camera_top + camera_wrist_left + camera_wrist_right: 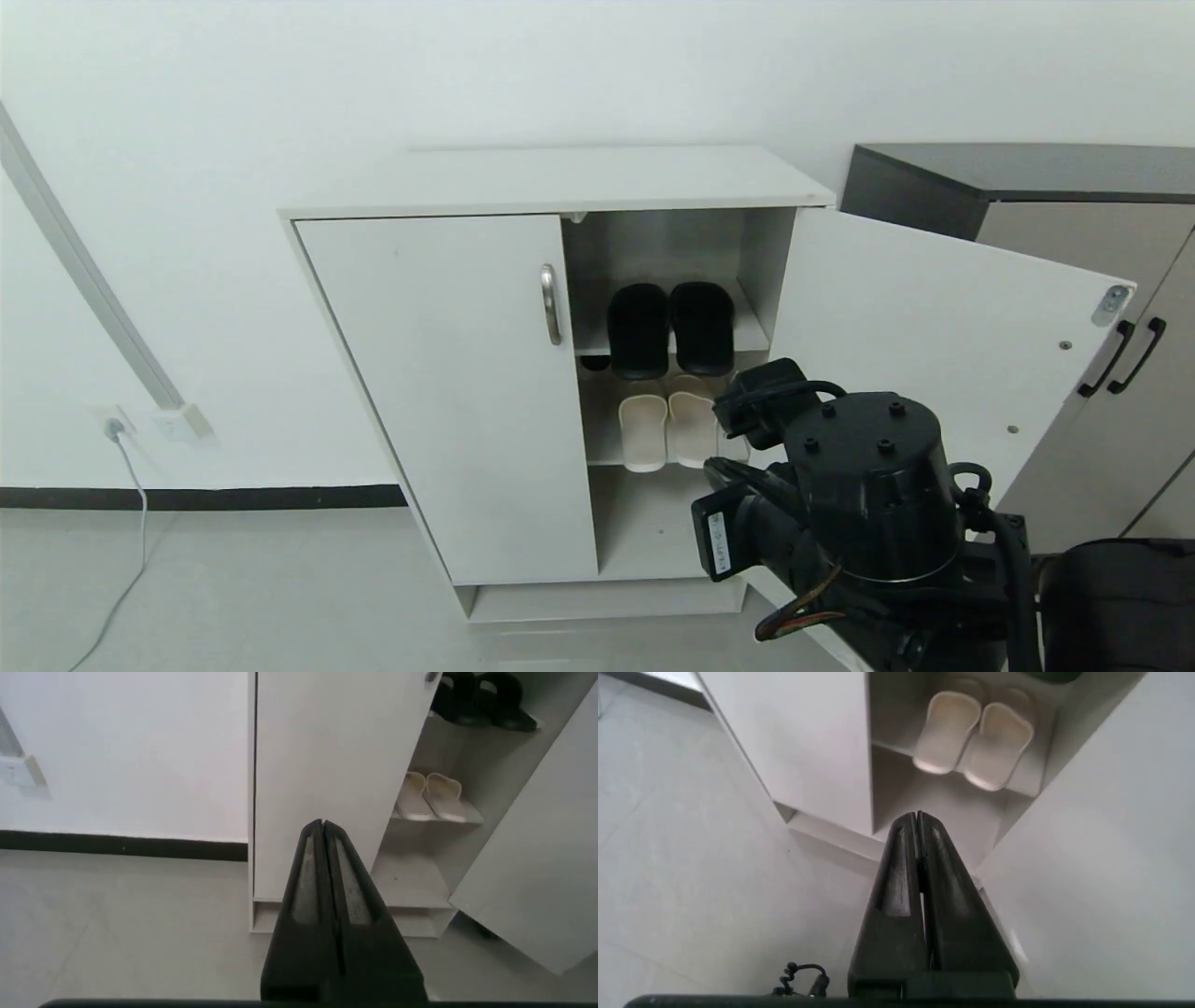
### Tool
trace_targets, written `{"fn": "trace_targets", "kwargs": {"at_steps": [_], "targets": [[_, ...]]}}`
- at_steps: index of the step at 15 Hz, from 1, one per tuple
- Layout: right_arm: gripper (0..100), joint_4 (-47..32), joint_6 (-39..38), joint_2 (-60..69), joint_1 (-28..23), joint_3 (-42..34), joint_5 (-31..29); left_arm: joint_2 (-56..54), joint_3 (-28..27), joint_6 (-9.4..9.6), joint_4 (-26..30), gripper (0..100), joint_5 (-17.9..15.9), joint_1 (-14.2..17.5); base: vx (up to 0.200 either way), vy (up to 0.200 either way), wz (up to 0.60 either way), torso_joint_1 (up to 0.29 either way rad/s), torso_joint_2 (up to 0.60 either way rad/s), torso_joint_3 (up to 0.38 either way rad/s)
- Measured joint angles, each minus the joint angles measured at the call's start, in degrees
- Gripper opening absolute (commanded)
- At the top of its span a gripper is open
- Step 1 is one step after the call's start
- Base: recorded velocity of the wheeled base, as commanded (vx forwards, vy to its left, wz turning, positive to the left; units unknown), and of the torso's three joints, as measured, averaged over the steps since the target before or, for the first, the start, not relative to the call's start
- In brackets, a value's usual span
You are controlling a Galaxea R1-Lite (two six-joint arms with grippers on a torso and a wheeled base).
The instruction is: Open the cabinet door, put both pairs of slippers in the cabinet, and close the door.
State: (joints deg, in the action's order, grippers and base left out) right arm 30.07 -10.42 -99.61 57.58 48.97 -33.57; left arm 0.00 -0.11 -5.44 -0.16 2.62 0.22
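Note:
The white cabinet point(448, 392) stands against the wall with its left door shut and its right door point(934, 336) swung wide open. A black pair of slippers point(669, 329) lies on the upper shelf, and a cream pair point(667, 429) on the shelf below. My right arm point(868, 485) is low in front of the open side. My right gripper point(918, 821) is shut and holds nothing, pointing at the floor below the cream slippers point(976, 733). My left gripper point(322, 831) is also shut and holds nothing, facing the shut door, with the cream slippers point(432, 798) off to one side.
A dark grey cabinet point(1074, 280) with black handles stands right behind the open door. A wall socket with a cable point(117, 429) is at the left. Bare floor point(233, 588) stretches left of the white cabinet. The shut door has a metal handle point(551, 304).

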Motion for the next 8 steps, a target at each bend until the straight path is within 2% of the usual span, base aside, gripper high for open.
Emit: {"fn": "trace_targets", "kwargs": {"at_steps": [8], "targets": [[0,0.0,0.1,-0.1,-0.1,-0.1,-0.1,0.0,0.0,0.00,0.0,0,0.0,-0.1,0.000,0.000,0.00,0.154,-0.47,-0.325]]}}
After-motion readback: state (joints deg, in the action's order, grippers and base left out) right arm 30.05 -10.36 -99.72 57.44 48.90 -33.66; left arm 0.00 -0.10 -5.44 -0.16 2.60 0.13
